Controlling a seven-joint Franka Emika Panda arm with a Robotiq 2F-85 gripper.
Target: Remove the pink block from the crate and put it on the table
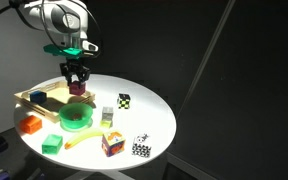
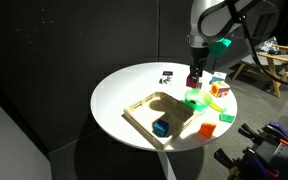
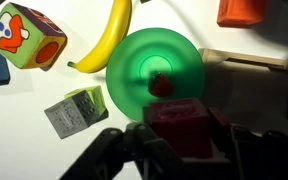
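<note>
Now your gripper [image 1: 76, 82] pinches the pink block [image 3: 179, 128] between its 2 fingers, holding it clear above the crate [image 1: 29, 97] rim and green bowl [image 3: 149, 70], likely so it can cross to bare table [image 1: 154, 120] without snagging.

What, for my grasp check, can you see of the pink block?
The pink block is a small magenta cube with a matte surface; its material is hard to tell. It is clamped between the fingers of the gripper, roughly level, in the air near the edge of the crate. In the wrist view it hangs over the rim of the green bowl. Only the fingers touch it.
</note>
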